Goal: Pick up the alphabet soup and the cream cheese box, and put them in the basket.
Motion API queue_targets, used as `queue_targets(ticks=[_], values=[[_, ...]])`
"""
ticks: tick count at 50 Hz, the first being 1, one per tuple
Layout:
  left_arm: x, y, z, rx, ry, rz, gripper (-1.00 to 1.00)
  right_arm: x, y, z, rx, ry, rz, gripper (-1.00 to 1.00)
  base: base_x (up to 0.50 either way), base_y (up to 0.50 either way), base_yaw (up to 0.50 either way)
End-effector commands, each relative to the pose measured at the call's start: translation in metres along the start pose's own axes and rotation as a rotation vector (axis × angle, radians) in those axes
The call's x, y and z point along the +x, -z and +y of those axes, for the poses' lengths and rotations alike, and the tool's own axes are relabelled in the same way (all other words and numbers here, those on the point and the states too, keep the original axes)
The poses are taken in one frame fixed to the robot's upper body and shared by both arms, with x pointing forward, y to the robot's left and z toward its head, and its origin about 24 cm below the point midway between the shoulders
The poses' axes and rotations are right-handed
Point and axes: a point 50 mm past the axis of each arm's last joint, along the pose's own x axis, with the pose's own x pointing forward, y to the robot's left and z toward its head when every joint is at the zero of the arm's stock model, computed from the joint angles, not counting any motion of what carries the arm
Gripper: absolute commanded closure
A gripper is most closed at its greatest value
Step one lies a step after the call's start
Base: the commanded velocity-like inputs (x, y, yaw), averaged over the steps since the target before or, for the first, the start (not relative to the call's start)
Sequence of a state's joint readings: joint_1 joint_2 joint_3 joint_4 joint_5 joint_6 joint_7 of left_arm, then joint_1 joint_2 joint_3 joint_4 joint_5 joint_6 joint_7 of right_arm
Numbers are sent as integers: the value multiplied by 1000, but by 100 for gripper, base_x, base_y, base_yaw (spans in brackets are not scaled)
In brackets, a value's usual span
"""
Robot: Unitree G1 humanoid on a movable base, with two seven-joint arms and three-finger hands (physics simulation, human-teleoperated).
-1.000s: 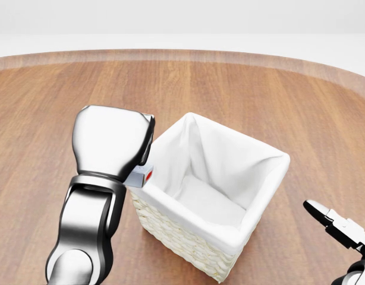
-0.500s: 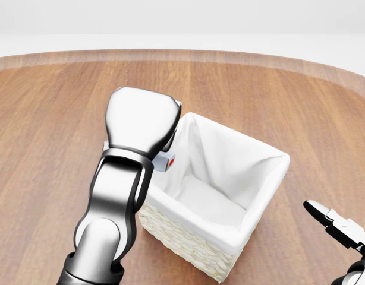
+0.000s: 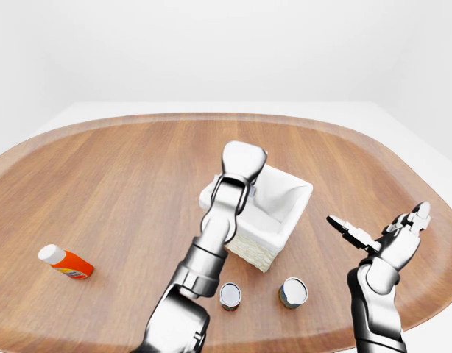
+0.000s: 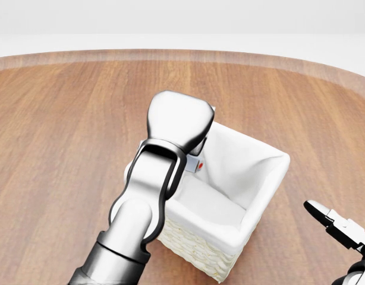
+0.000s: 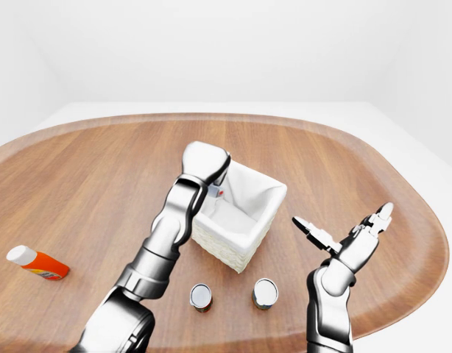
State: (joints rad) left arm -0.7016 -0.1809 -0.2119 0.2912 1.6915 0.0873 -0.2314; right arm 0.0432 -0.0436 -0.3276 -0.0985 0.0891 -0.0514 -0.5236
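The cream cheese box [image 4: 196, 165], small and pale with a red mark, peeks out from under my left hand [image 4: 185, 148], whose fingers are shut on it. Hand and box hang over the left part of the opening of the white-lined woven basket [image 4: 263, 208]. Two small cans [image 3: 230, 295] [image 3: 292, 292] stand below the basket in the left-eye view; their labels are unreadable, so I cannot tell which is the alphabet soup. My right hand [image 3: 380, 234] is raised to the right of the basket, fingers spread open and holding nothing.
An orange bottle with a white cap [image 3: 66, 262] lies at the far left of the round wooden table [image 3: 123, 169]. The table's curved edge runs past my right arm.
My left hand has carried the cream cheese box rightward, from beside the basket's left rim to above its opening. The right hand has not moved.
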Motion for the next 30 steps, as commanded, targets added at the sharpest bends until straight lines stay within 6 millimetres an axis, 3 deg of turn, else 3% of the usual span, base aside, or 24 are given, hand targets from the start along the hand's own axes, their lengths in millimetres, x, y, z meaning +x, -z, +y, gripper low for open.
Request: queue_targets(ticks=[1,10,14,20,30], values=[[16,-15,-2,-35,47,-59,100,0,-1,0,2,-1,-2,-100,0,0,0],[20,-26,-5,-26,68,-91,100,0,-1,0,2,-1,-3,-100,0,0,0],[35,-25,-19,-19,100,-99,100,0,0,0,4,1,-2,-100,0,0,0],[39,-26,-37,-32,130,-106,100,1,0,0,5,1,0,-100,0,0,0],[40,-29,-38,-37,141,-116,100,1,-1,-1,6,1,1,-100,0,0,0]])
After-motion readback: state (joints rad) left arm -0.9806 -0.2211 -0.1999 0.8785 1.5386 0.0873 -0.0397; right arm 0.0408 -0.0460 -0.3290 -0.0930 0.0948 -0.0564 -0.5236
